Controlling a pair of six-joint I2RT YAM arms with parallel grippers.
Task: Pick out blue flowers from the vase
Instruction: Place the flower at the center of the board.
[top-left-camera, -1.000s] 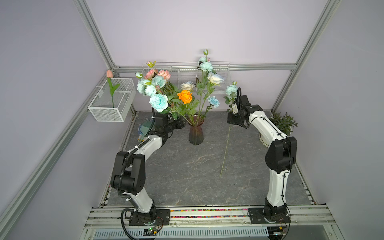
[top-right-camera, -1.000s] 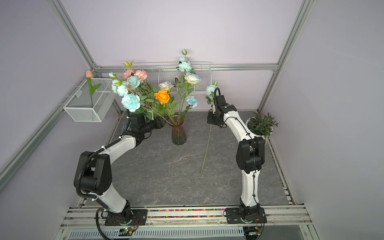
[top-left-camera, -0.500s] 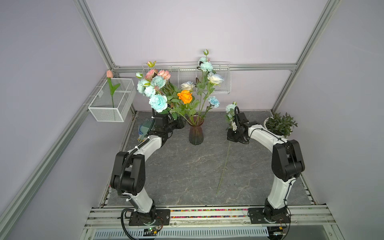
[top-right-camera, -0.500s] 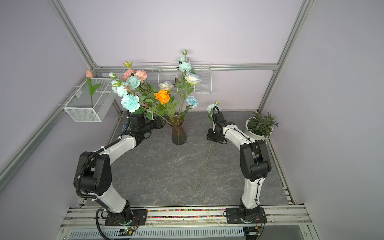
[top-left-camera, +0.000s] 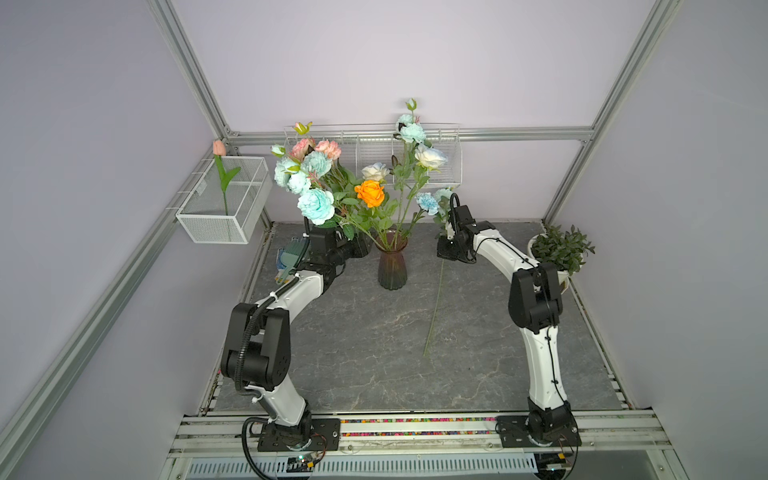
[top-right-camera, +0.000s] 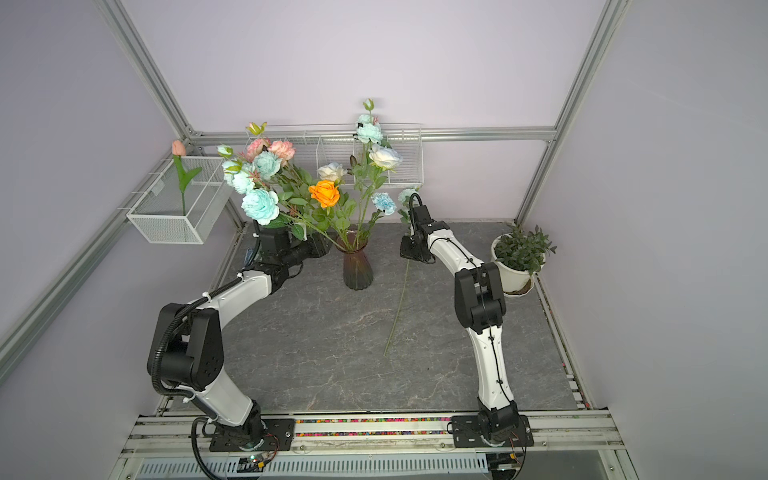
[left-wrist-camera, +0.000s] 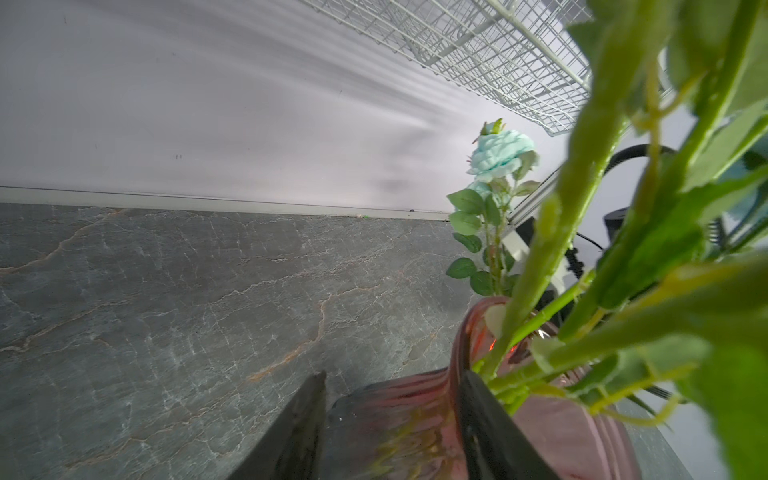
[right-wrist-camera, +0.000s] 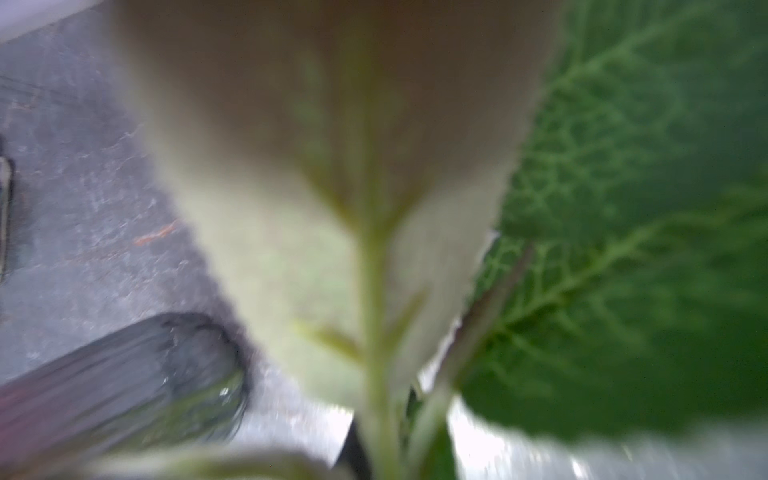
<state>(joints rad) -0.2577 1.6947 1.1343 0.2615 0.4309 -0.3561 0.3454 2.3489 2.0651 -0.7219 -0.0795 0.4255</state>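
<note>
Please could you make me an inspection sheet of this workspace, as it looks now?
Surface: grey marbled table, no spill seen.
Job's things: vase upright; blue flowers inside it; held flower outside, right of it.
Clutter: orange rose and pink flowers in the vase; potted plant; teal item behind the left arm.
Grippers: left gripper grips the vase neck; right gripper shut on the held flower's stem.
Cables: hose along left arm; wrist cable looped on right arm.
Surroundings: lilac walls, metal frame, side basket with tulip, back basket.

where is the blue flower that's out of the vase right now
In both top views the blue flower is clamped in the right gripper, right of the vase, slanting down toward the tabletop between vase and potted plant.
</note>
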